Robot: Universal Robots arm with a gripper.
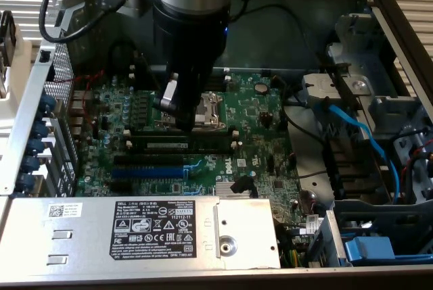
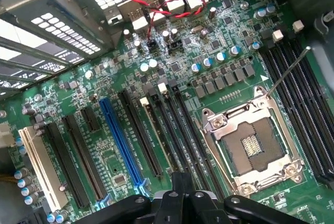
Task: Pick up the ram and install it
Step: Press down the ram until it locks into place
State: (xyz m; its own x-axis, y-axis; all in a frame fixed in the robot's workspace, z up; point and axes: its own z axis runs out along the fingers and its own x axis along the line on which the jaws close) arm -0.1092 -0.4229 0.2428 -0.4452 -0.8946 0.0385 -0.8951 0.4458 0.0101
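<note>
One robot arm reaches down into an open grey metal computer case, and its black gripper hangs over the middle of the green motherboard. The claw is closed tight, finger against finger, with nothing seen between them; in the wrist view the gripper shows as dark linkages meeting at a narrow black tip above the board.

In the exterior view the ram, a long thin dark strip with a small pale label, lies lengthwise along a black slot between two white end clips, just on the near side of the silver square processor socket. The gripper's tip is just above and behind the ram, over the socket's edge towards the exterior view's left, and it does not grip the strip. Whether the ram is pressed fully home cannot be told.

Nearer the camera than the ram runs the long blue plastic slot, and beyond that the grey metal power supply box with a black printed label. A light blue flat cable curves across the drive bay on the exterior view's right.

The wrist view shows the processor socket, the blue slot, a cream-white slot and a twisted red and black wire pair.
</note>
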